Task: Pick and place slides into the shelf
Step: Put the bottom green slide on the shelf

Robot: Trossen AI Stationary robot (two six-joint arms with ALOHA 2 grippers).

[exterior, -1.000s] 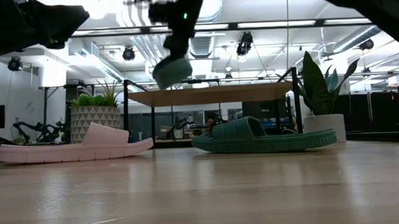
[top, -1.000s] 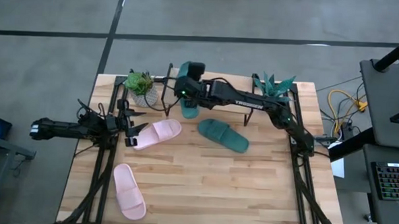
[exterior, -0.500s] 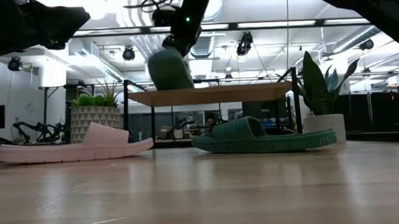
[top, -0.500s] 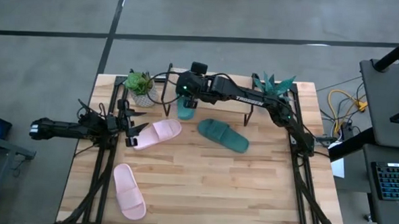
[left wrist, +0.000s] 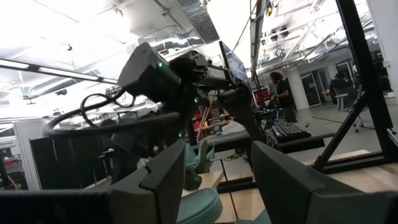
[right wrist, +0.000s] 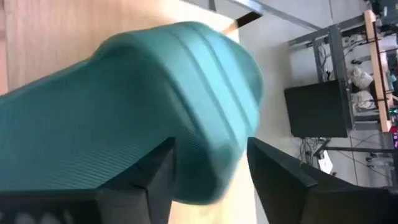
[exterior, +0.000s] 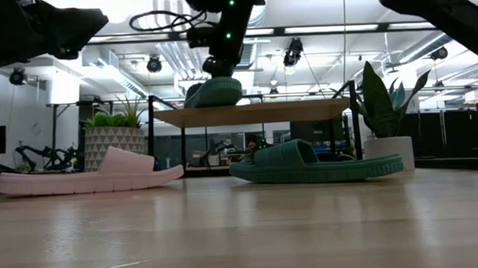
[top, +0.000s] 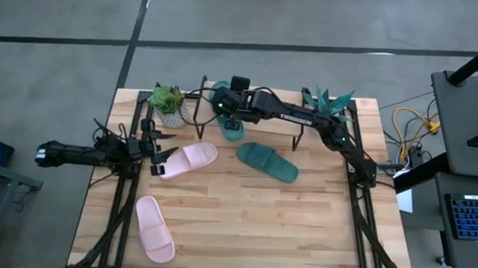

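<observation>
Right gripper hovering over shelf, fingers apart astride ribbed strap of green slide, not pinching it; slide resting flat on plank top near its left end, likely just set there. Left gripper waiting, jaws parted and empty, beside pink slide on table. Second green slide and second pink slide lying on table, awaiting shelving.
</observation>
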